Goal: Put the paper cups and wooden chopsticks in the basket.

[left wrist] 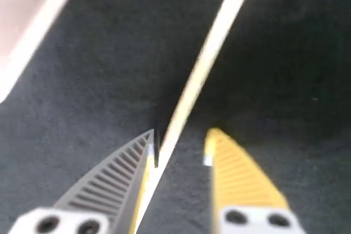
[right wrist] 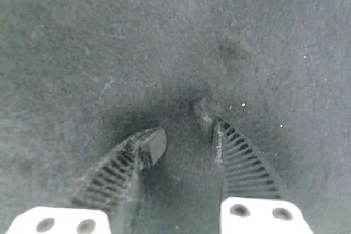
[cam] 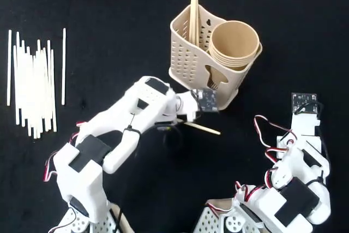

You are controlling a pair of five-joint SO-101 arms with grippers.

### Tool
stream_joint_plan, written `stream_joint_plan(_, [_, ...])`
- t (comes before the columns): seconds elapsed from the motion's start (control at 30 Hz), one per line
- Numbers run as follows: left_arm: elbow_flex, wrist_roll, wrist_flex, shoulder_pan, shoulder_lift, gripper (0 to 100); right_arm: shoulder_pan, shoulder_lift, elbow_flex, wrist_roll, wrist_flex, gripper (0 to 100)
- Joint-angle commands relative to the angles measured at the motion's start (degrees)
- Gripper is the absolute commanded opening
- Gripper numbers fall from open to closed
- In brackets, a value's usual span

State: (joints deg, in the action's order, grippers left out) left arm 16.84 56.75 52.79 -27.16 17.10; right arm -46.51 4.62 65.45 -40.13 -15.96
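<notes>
The left gripper (left wrist: pixel 181 133) has its fingers spread around a wooden chopstick (left wrist: pixel 204 61) touching the grey finger, and the right gripper (right wrist: pixel 188 130) is spread too.

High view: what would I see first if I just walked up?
The cream basket stands near the far edge of the table, holding stacked paper cups. A big pile of thin white sticks lies far left. The left gripper hangs open over one loose chopstick before the basket.

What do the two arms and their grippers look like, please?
The left arm and right arm have white shells, black motor blocks and red, black and white cables. The left gripper has one grey and one yellow ribbed finger; the right gripper has two dark ribbed ones.
</notes>
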Motion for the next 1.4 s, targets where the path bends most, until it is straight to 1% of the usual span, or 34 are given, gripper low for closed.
stream_joint_plan(0.0, [-2.07, 0.44, 4.22, 0.22, -1.23, 3, 1.32, -1.63, 2.33, -0.44, -3.25, 17.2])
stream_joint_plan(0.07, [-1.89, 0.44, 7.3, 0.13, -3.25, 3, 1.23, -1.63, 2.33, -0.44, -3.25, 17.2])
stream_joint_plan(0.23, [0.22, 0.18, 10.29, -0.04, -10.46, 3, 1.23, -1.63, 2.33, -0.44, -3.25, 17.2])
stream_joint_plan(0.4, [7.16, 0.0, 15.3, 0.48, -24.18, 3, 1.23, -1.63, 2.33, -0.35, -3.25, 17.2])
stream_joint_plan(0.47, [11.82, 0.0, 16.97, 1.71, -31.21, 3, 1.23, -1.63, 2.33, -0.35, -3.25, 17.2])
stream_joint_plan(0.57, [18.95, -0.44, 17.32, 6.37, -43.43, 3, 1.23, -1.63, 2.33, -0.26, -3.25, 17.2])
stream_joint_plan(0.7, [24.31, -7.03, 16.26, 12.53, -63.03, 3, 1.23, -1.63, 2.33, -0.09, -3.25, 17.2])
stream_joint_plan(0.83, [27.47, -12.84, 13.54, 13.67, -82.81, 3, 1.23, -1.63, 2.33, -0.09, -3.25, 17.2])
stream_joint_plan(0.9, [29.23, -18.11, 8.35, 12.62, -91.25, 3, 1.23, -1.63, 2.33, -0.09, -3.25, 17.2])
stream_joint_plan(0.97, [31.96, -23.91, -1.14, 11.65, -97.41, 3, 1.23, -1.63, 2.33, -0.09, -3.25, 17.2])
stream_joint_plan(1.0, [33.71, -27.43, -7.38, 11.12, -99.16, 3, 1.23, -1.63, 2.33, -0.09, -3.25, 17.2])
stream_joint_plan(1.03, [35.38, -31.03, -14.59, 10.24, -100.04, 3, 1.23, -1.63, 2.33, -0.18, -3.25, 17.2])
stream_joint_plan(1.13, [41.27, -41.14, -42.2, 7.34, -97.41, 3, 1.23, -1.63, 2.33, -0.18, -3.25, 17.2])
stream_joint_plan(1.2, [42.68, -45.19, -59.16, 5.93, -91.69, 3, 1.23, -1.63, 2.33, -0.18, -3.25, 17.2])
stream_joint_plan(1.23, [41.36, -46.86, -65.14, 5.41, -87.3, 3, 1.23, -1.63, 2.33, -0.18, -3.25, 17.2])
stream_joint_plan(1.27, [38.73, -48.26, -67.25, 4.97, -82.29, 3, 1.23, -1.63, 2.33, -0.18, -3.25, 17.2])
stream_joint_plan(1.33, [30.2, -52.84, -65.85, 4.7, -71.12, 3, 1.23, -1.63, 2.33, -0.18, -3.25, 17.2])
stream_joint_plan(1.37, [25.45, -56.44, -64.97, 4.97, -65.14, 3, 1.23, -1.63, 2.33, -0.18, -3.25, 17.2])
